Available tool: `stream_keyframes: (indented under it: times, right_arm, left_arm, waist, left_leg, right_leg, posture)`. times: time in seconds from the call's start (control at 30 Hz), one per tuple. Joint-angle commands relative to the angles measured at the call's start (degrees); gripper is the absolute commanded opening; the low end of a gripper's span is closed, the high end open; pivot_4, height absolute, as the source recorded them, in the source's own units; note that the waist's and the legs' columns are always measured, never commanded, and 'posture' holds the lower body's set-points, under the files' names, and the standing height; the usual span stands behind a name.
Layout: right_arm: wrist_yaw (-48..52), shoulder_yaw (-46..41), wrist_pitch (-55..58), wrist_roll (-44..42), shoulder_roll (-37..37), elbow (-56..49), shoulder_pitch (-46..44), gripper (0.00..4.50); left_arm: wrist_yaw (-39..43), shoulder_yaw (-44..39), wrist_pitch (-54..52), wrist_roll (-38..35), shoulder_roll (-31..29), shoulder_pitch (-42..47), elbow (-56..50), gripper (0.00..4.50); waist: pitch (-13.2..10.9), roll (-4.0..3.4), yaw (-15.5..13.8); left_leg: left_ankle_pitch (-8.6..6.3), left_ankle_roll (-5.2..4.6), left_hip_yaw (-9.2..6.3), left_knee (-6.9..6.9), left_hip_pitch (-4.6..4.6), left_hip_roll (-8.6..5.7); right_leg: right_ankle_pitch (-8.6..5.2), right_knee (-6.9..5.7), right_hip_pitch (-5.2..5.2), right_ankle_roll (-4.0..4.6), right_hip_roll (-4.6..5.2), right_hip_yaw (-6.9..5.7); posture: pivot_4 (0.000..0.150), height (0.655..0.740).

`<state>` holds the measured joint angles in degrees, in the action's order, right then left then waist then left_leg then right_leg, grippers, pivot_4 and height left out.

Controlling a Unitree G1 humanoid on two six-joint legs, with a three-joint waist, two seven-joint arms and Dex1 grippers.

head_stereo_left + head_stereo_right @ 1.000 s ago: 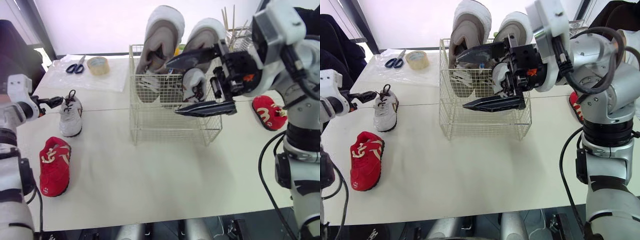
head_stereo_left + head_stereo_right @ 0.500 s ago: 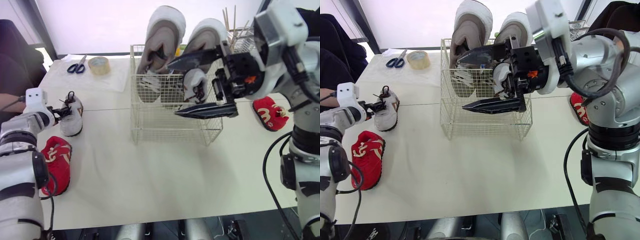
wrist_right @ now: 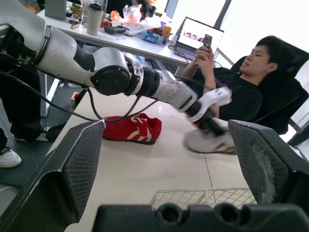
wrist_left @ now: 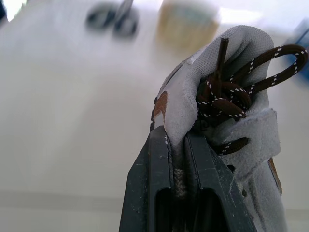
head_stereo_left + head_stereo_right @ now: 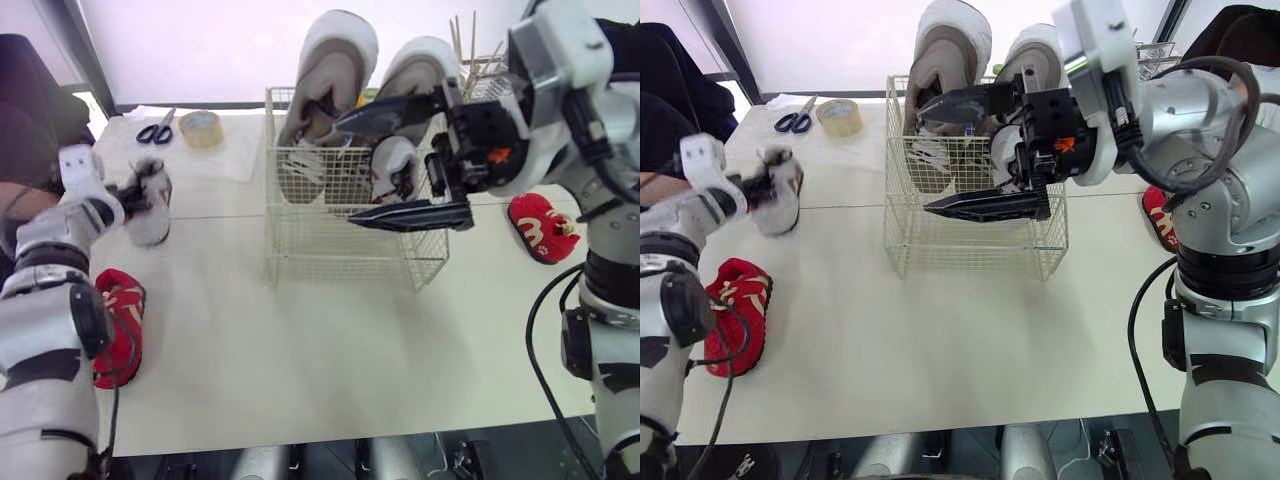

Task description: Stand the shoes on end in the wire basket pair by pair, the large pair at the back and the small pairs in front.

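Your left gripper (image 4: 176, 140) has its fingers pinched on the collar of the small grey shoe (image 5: 150, 195), well left of the wire basket (image 5: 330, 250), so the front row lies rightward, under the right gripper (image 5: 347, 175) with its fingers wide apart.

The small grey shoe (image 4: 193, 82) is showing a fine woven mesh cloth, soft and matt, with brown braided laces flecked white. The left gripper (image 4: 177, 140) is looking like matt black plastic, lightly scuffed along its edges. The right gripper (image 5: 350, 172) is showing pads (image 3: 84, 166) of black rubbery material with a rough diamond grid. The wire basket (image 5: 340, 250) is looking like thin metal wire under a cream coating. The bench (image 5: 300, 360) is appearing smooth, matt and off-white. The red shoe (image 5: 122, 320) is showing a fuzzy cloth upper with pale laces.
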<state>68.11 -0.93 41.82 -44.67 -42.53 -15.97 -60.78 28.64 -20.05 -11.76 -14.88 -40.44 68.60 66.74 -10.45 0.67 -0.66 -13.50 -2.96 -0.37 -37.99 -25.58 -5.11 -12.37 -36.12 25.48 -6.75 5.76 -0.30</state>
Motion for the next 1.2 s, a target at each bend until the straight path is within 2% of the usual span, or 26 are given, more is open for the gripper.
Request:
stream_keyframes:
  times: [0.03, 0.1, 0.27, 0.47, 0.6, 0.83, 1.2]
  right_arm:
    - [0.2, -1.2, -1.6, 0.7, -0.9, 0.5, -1.4, 4.50]
    - [0.3, -1.1, -2.2, 1.3, -1.0, 1.3, -1.5, 4.50]
    - [1.0, -0.9, -3.9, 3.1, -1.3, 3.7, -2.3, 4.50]
    - [1.8, -0.7, -4.9, 4.3, -1.5, 5.1, -3.1, 4.50]
    - [1.7, -1.2, -4.5, 4.1, -1.9, 4.4, -2.7, 4.50]
    - [1.8, -1.2, -4.4, 4.0, -2.3, 4.5, -2.7, 4.50]
    - [1.2, -0.7, -3.9, 4.2, -2.1, 4.2, -3.4, 4.50]
  left_arm:
    - [0.9, -3.3, 5.6, -7.0, 5.3, -2.9, -24.1, 0.04]
    - [-3.6, -4.9, 3.0, -12.4, 11.3, -7.0, -41.2, 0.04]
    - [-15.4, -2.7, -3.7, -18.6, 22.3, -12.1, -67.2, 0.04]
    - [-19.8, 1.3, -7.7, -20.9, 27.5, -16.2, -79.7, 0.04]
    - [-17.4, 9.1, -4.8, -16.3, 29.6, -24.8, -86.3, 0.04]
    - [-17.3, 14.7, 4.4, -8.7, 34.4, -30.6, -84.4, 0.04]
    - [-14.9, 21.7, 36.9, 7.8, 41.0, -33.3, -62.6, 0.04]
  waist:
    - [0.0, 0.00, 0.1]
    - [0.0, -0.01, 0.2]
    - [0.0, -0.01, 0.4]
    - [0.0, -0.02, 0.4]
    - [0.0, -0.06, 0.2]
    - [0.0, -0.06, -0.1]
    - [0.1, -0.06, -0.2]
  left_leg:
    - [0.00, 0.01, 0.06, 0.01, 0.02, -0.03]
    - [-0.01, 0.02, 0.11, 0.00, 0.04, -0.04]
    - [0.01, -0.11, 0.10, -0.02, 0.05, -0.07]
    - [0.09, -0.05, 0.09, -0.02, 0.18, 0.02]
    - [0.10, -0.04, 0.09, -0.02, 0.26, 0.03]
    - [0.04, -0.04, 0.09, -0.09, 0.20, 0.01]
    - [-0.11, -0.21, 0.09, -0.07, 0.20, 0.01]
  right_leg:
    - [0.00, 0.04, -0.01, -0.01, 0.05, 0.00]
    - [0.01, 0.05, -0.06, -0.02, 0.11, 0.02]
    - [0.02, 0.04, -0.04, -0.04, 0.09, 0.02]
    - [0.02, 0.00, -0.10, -0.04, -0.04, 0.02]
    - [0.02, 0.02, -0.20, -0.04, -0.07, 0.05]
    - [0.02, 0.08, -0.19, -0.03, -0.05, 0.05]
    - [0.02, 0.12, -0.21, -0.02, 0.00, 0.04]
  posture:
    - [0.150, 0.7400]
    - [0.150, 0.7400]
    - [0.150, 0.7400]
    - [0.150, 0.7400]
    - [0.150, 0.7400]
    - [0.150, 0.7400]
    - [0.150, 0.7400]
